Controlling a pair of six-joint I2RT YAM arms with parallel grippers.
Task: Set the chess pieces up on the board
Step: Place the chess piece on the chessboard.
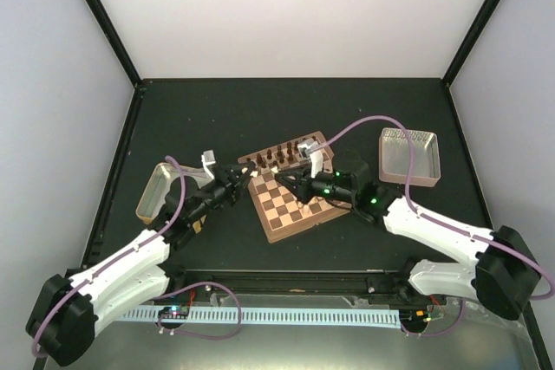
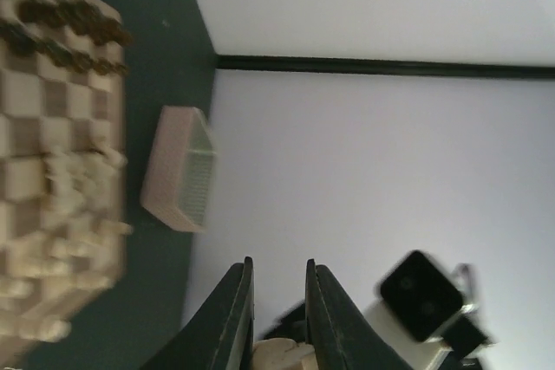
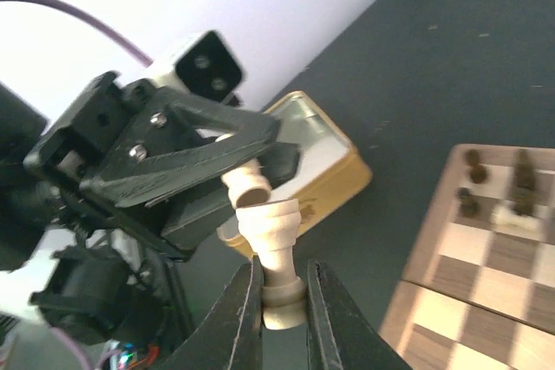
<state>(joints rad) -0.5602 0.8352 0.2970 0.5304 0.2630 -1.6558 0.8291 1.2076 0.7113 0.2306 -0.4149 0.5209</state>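
Overhead, the two arms met over the left edge of the board (image 1: 286, 210), and the gap between them was in view, with a cream piece at each tool's tips. The right wrist view showed more: the right tool (image 3: 284, 305) was squeezed tight on the base of a cream chess piece (image 3: 270, 236). The left tool (image 3: 250, 181) was pinched on another cream piece, so each was closed on its own piece. Behind them lay a gold tin tray (image 3: 334, 158) on the dark tabletop (image 3: 451, 67), and dark chessmen (image 3: 473, 192) stood at the board's corner. The left wrist view showed the left tool's piece only as a cream sliver between its narrow-set fingers (image 2: 234, 318). It also showed, blurred, cream chessmen (image 2: 78, 184) bunched on the board and a metal tray (image 2: 178, 171) near the board's edge, not touching it.
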